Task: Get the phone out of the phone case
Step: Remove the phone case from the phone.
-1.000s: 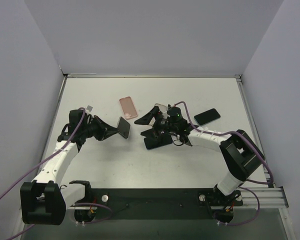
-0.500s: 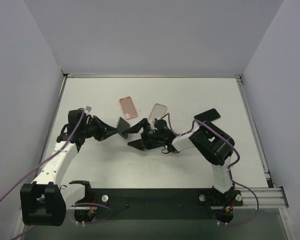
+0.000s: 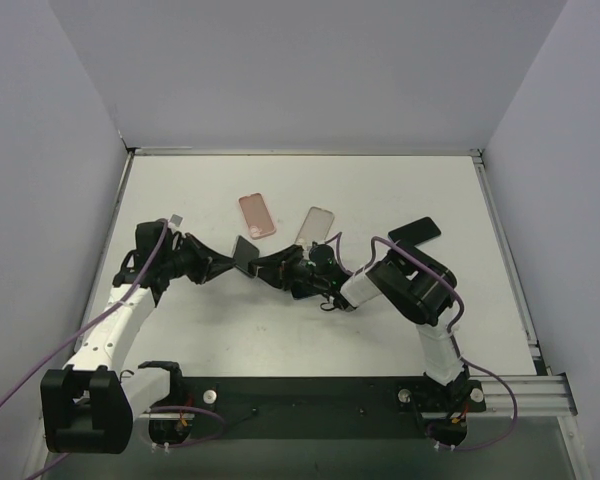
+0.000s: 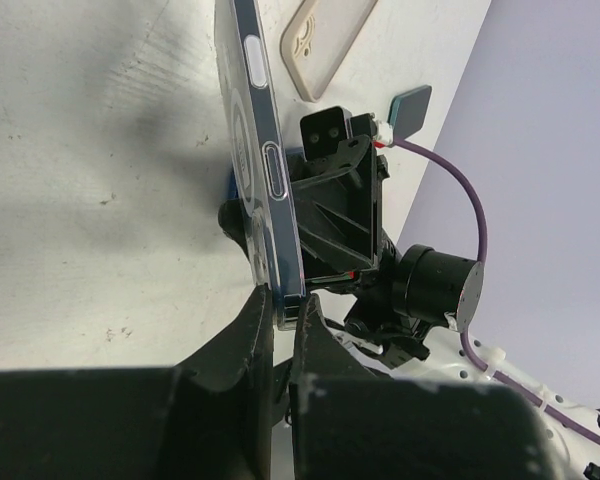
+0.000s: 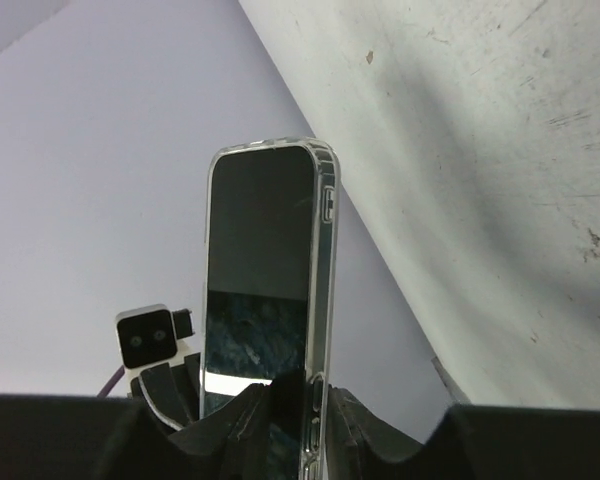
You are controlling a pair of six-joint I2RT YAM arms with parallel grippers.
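Note:
A dark-screened phone (image 5: 260, 270) in a clear phone case (image 5: 327, 250) is held off the table between the two arms, left of centre (image 3: 247, 250). My left gripper (image 4: 283, 305) is shut on one end of it; the cased edge with its side buttons (image 4: 265, 170) rises from between the fingers. My right gripper (image 5: 305, 385) is closing on the opposite end, its fingers flanking the cased edge. From above, the left gripper (image 3: 230, 262) and the right gripper (image 3: 270, 266) face each other across the phone.
On the table behind the grippers lie a pink case (image 3: 256, 214) and a pale case (image 3: 317, 222). A black phone (image 3: 414, 232) lies to the right. The pale case (image 4: 330, 40) also shows in the left wrist view. Walls enclose the table.
My right arm has swung left from the table's middle to the held phone, and its jaws are closing on the phone's free end. The left arm has stayed still.

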